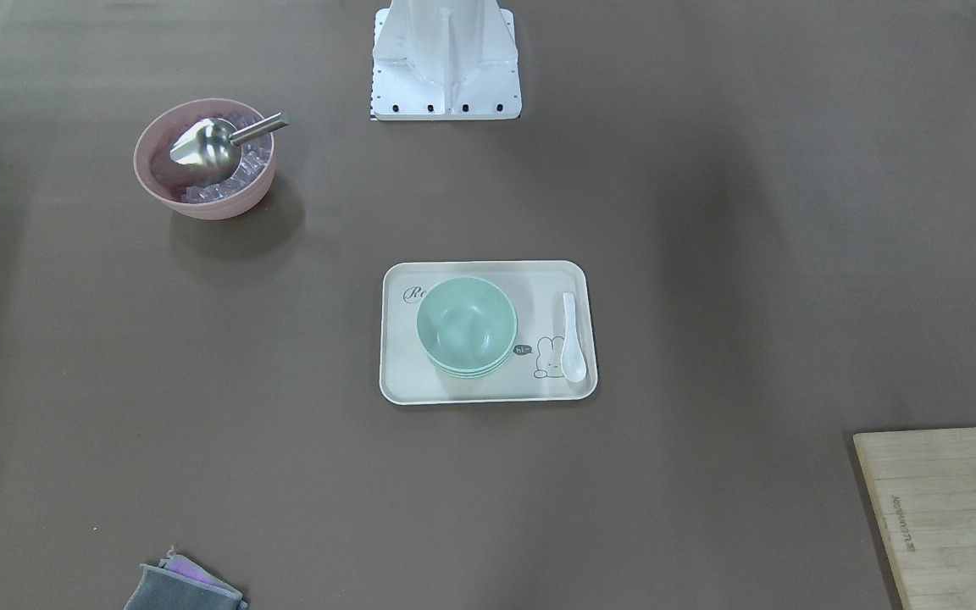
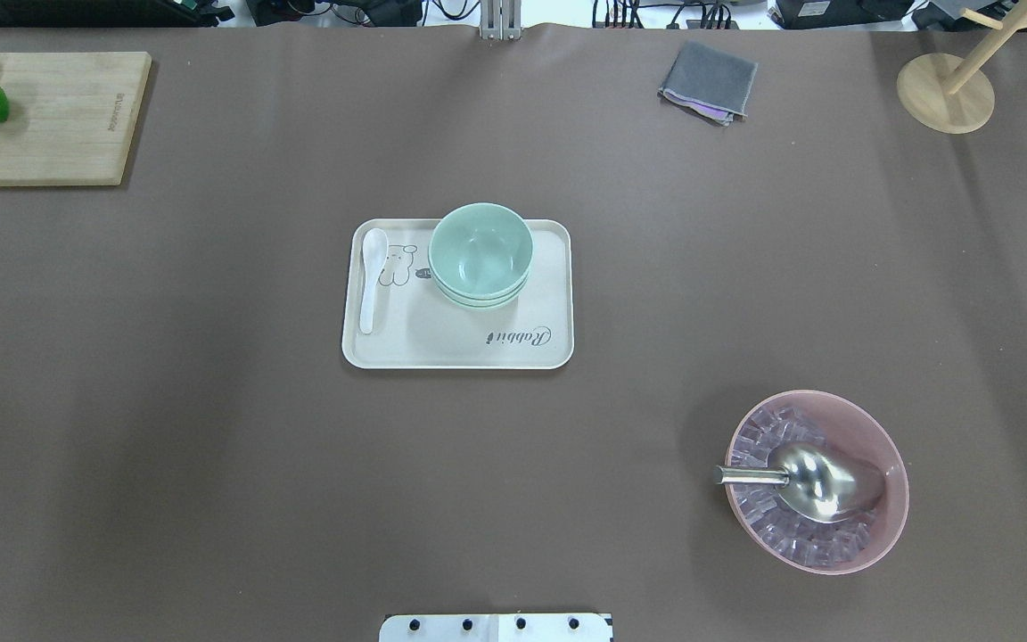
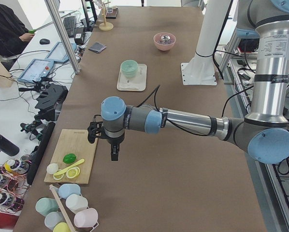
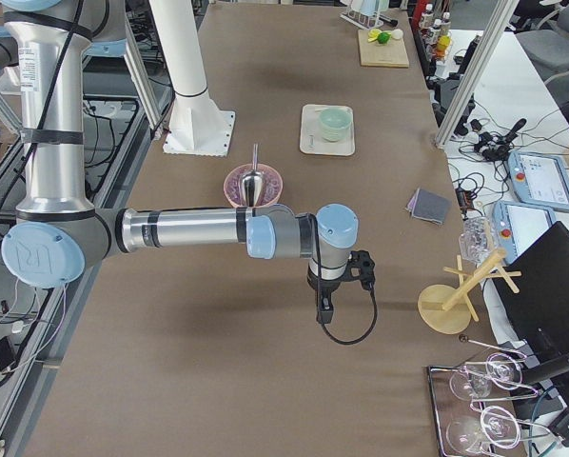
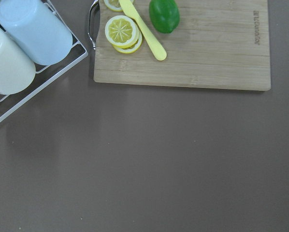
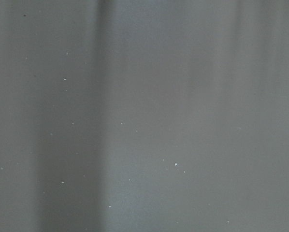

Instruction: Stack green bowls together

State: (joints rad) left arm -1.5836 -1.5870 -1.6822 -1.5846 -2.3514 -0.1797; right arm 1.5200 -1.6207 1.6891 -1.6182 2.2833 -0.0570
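Here, you find the green bowls [image 1: 465, 326] nested into one stack, rims up, on the cream tray [image 1: 488, 388] at the middle of the table. In the front-facing view you can count three rims at the stack's edge. The stack stands near the tray's middle, a little toward the robot's right. A white spoon [image 1: 571, 337] lies along the tray's short side on the robot's left, apart from the bowls and beside a rabbit drawing.

Neither arm is near the tray. The left gripper [image 3: 114, 155] hangs pointing down over bare table, close to the wooden cutting board [image 3: 71, 155], and shows only in the side view. From there you cannot tell how far apart its jaws stand, but it holds nothing. Its wrist camera looks down on the board, where a lime [image 5: 164, 14], lemon slices [image 5: 121, 31] and a yellow knife [image 5: 143, 31] lie, with pastel cups [image 5: 36, 29] in a wire rack beside it.

The right gripper [image 4: 324, 309] also points down over bare table, near the pink bowl [image 4: 235, 186]. Again you cannot tell its opening, but it holds nothing. That pink bowl holds ice cubes [image 2: 768, 522] and a metal scoop [image 2: 821, 481]. A folded grey cloth [image 2: 708, 80] lies at the far edge.
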